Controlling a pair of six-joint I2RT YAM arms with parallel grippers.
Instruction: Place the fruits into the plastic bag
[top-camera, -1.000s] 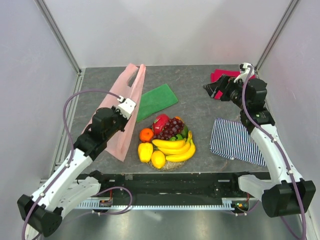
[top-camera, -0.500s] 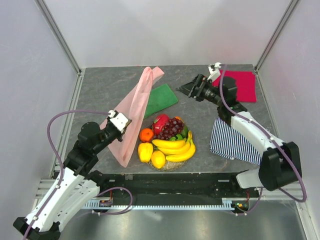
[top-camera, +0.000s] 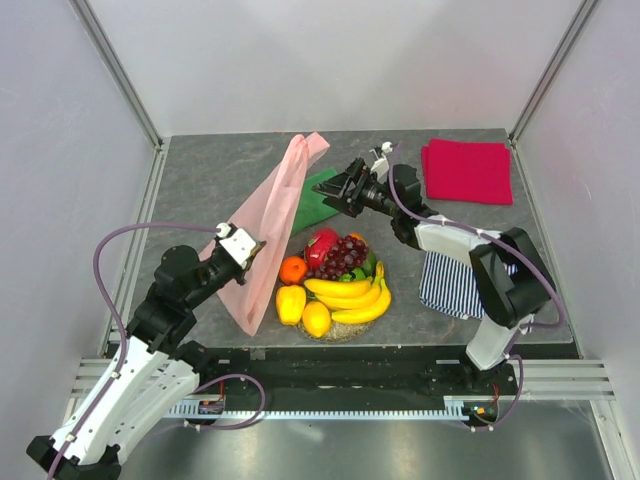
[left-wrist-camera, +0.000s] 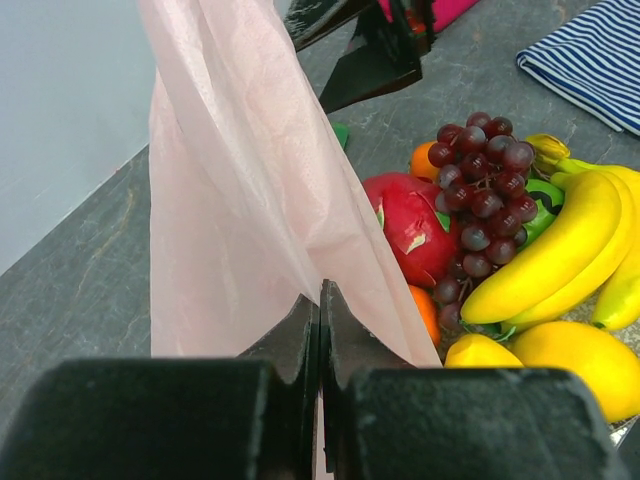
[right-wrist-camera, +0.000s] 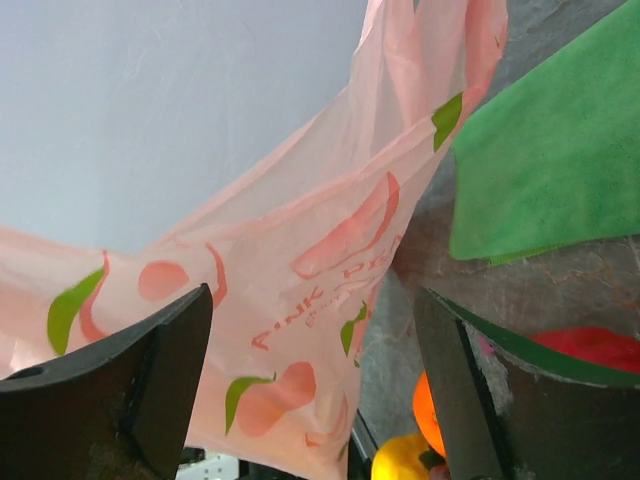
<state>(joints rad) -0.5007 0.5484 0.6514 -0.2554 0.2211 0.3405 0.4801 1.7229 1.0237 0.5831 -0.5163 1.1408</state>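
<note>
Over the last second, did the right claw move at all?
Yes. The right claw swung left, from the red cloth across to the green cloth, near the plastic bag.

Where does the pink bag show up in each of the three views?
Top external: bag left of centre, stretched diagonally from the far middle toward the left arm.
Left wrist: bag fills the left half, pinched at bottom centre.
Right wrist: bag spans the middle, its print facing the camera.
Shared landmark: the red fruit beside the bag, centre-right in the left wrist view and bottom right in the right wrist view.
</note>
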